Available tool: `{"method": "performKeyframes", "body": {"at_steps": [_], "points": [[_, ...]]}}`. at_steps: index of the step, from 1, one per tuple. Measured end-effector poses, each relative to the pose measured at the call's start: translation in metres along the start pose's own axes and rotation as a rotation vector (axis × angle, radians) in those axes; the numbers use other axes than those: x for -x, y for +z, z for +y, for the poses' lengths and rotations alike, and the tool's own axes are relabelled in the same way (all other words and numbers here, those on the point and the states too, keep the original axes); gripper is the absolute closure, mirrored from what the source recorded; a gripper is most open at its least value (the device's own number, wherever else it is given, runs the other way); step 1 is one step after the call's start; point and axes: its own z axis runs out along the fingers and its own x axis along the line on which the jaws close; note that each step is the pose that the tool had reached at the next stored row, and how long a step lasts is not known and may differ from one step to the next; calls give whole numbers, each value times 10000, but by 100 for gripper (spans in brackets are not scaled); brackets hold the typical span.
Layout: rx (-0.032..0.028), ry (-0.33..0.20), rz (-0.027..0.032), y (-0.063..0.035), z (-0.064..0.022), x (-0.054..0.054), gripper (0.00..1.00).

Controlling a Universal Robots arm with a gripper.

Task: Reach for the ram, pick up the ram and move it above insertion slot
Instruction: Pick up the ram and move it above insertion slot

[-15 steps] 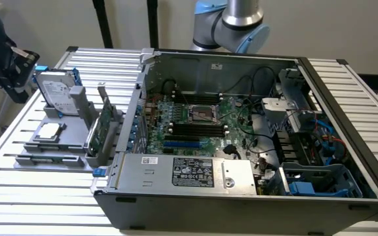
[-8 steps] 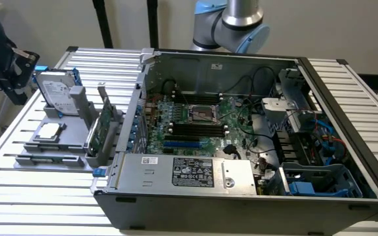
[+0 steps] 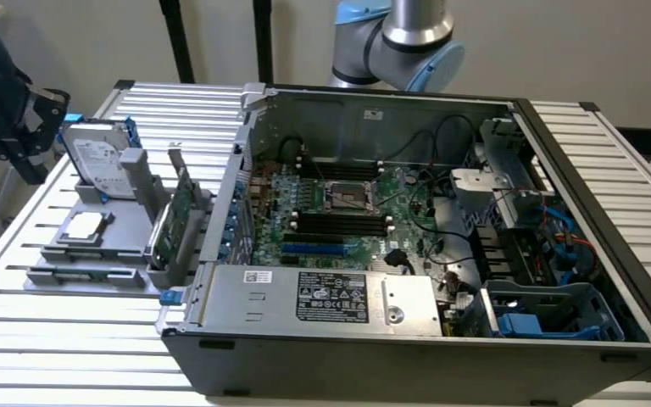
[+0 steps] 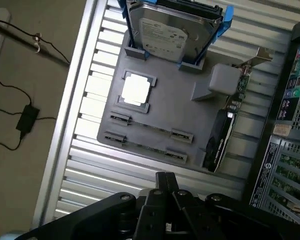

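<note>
thin ram (image 4: 145, 146) — edge-up in gray tray (image 4: 182, 107)

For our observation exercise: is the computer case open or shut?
Open. The computer case has no cover on top; the motherboard and labelled power supply inside show plainly.

The pincer (image 4: 165, 176) is cropped by the edge of the wrist view. The ram (image 4: 150, 126) is seen edge-on in the gray holder (image 4: 190, 117), so its chips cannot be made out. The hard drive (image 4: 172, 32) and computer case (image 4: 290, 150) are cropped too. In the exterior view, the arm (image 3: 399, 38) is cut off at the top.
</note>
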Motion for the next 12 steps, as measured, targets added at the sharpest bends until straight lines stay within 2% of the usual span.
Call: {"method": "performKeyframes", "body": {"at_steps": [12], "points": [[-1, -2178, 85, 64, -3, 0, 89]]}}
